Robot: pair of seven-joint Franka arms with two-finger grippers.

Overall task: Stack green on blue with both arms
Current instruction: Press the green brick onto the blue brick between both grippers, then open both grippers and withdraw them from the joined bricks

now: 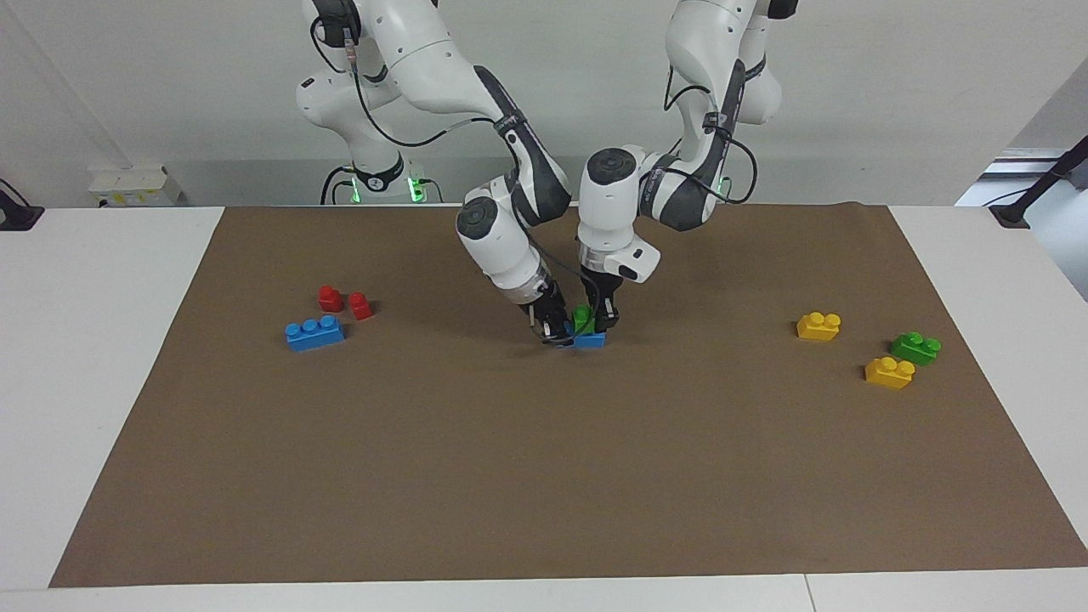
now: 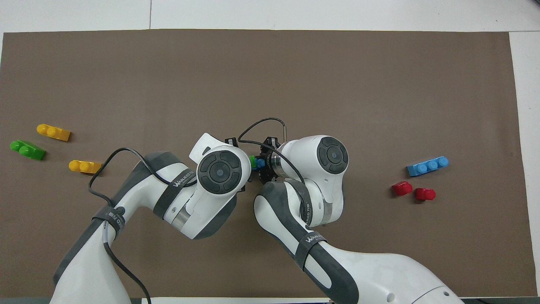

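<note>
In the middle of the brown mat a small green brick [image 1: 583, 319] [image 2: 252, 161] sits on top of a blue brick [image 1: 590, 341] [image 2: 260, 162]. My two grippers crowd in on this pair from both sides. The left gripper [image 1: 603, 323] comes straight down and is shut on the green brick. The right gripper [image 1: 557, 331] leans in at a slant and is shut on the blue brick's end. The blue brick is at or just above the mat. From overhead both wrists hide most of the bricks and the fingers.
A second blue brick [image 1: 315, 332] and two red blocks [image 1: 330, 297] lie toward the right arm's end. Two yellow bricks [image 1: 818, 325] [image 1: 889, 371] and another green brick [image 1: 915, 348] lie toward the left arm's end. The brown mat [image 1: 544, 476] covers most of the table.
</note>
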